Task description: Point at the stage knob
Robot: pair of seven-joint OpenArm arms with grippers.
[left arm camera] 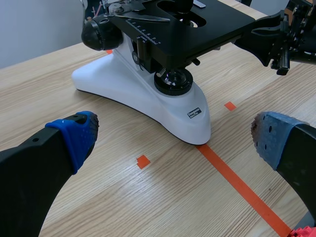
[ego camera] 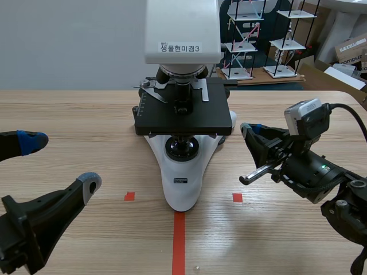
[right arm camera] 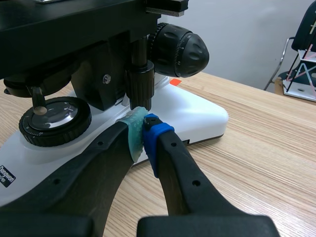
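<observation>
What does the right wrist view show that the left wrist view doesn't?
Only the right wrist view shows the right gripper shut, its tips just under the ribbed stage knob. Only the left wrist view shows the open left gripper and the orange tape line. Both show the microscope's white base, black stage and round light lens.

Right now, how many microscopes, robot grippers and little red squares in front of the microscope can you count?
Microscope: 1
Robot grippers: 2, the left gripper and the right gripper
Red tape squares in front of it: 2
Total: 5
</observation>
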